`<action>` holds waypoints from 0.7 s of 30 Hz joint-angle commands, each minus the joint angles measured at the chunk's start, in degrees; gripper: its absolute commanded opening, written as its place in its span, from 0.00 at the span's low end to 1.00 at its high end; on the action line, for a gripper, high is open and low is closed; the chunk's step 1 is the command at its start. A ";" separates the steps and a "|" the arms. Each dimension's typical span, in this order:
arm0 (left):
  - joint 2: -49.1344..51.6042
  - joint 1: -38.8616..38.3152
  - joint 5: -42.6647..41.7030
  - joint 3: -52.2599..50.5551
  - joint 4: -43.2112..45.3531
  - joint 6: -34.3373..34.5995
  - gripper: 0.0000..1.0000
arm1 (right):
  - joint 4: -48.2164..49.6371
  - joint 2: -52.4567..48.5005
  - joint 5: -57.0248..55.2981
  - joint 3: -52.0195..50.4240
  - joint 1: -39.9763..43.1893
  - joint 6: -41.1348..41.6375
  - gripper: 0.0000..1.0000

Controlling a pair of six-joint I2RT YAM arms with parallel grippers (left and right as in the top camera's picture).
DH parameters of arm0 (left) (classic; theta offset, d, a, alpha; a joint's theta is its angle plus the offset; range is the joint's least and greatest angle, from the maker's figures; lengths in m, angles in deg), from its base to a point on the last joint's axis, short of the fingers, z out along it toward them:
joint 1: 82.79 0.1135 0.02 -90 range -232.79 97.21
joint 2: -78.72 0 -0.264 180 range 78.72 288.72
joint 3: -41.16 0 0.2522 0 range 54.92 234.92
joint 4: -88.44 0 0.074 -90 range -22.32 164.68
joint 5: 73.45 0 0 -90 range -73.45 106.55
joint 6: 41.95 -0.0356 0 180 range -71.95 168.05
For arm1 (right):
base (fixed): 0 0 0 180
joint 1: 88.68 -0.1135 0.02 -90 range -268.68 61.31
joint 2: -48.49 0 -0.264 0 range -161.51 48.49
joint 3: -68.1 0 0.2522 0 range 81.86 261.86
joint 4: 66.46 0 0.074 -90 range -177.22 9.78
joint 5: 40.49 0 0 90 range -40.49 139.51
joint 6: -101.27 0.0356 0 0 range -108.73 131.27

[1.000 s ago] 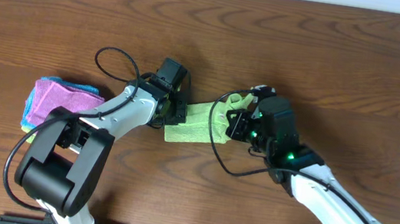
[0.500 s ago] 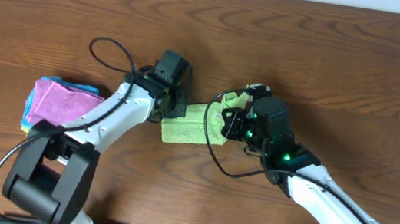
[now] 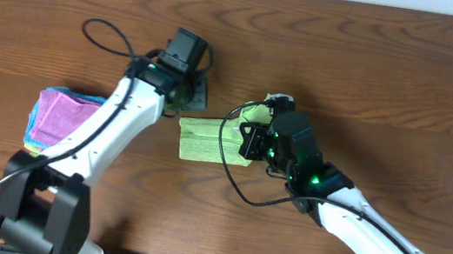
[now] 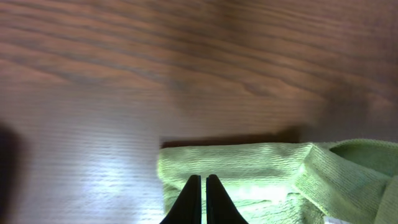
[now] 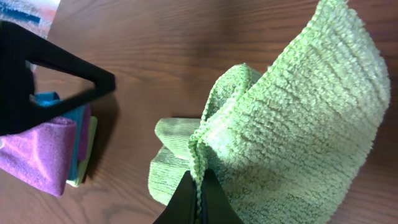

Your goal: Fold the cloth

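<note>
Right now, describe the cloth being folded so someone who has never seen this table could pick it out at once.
On the brown wooden table, look near the middle, between the two arms. The cloth lies there partly folded, with one edge pinched up by the right gripper. It is lime green and sits alone, unlike the pink cloth stacked with others at the far left.

Left arm (image 3: 90,131) and right arm (image 3: 374,241): white link shells, black joint housings. Loose black cable loop (image 3: 84,31) at each wrist. Green lamp (image 3: 314,180) lit on right. Both tool fingers (image 4: 190,202) black, tapered.
</note>
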 commanded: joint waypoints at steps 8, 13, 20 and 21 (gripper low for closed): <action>-5.22 5.38 0.79 1.44 -6.34 -1.66 0.06 | -3.74 -11.08 -0.66 12.57 -4.37 -3.58 0.01; -6.71 7.85 0.76 1.46 -8.90 -1.66 0.06 | -5.66 -15.43 -0.42 17.14 -6.54 -4.52 0.01; -9.35 11.34 0.72 1.53 -10.75 -1.66 0.06 | -6.73 -18.45 -0.24 17.42 -9.46 -4.57 0.01; -9.90 11.80 0.74 1.53 -10.86 -1.66 0.06 | -6.75 -18.84 -0.17 17.42 -10.01 -4.55 0.01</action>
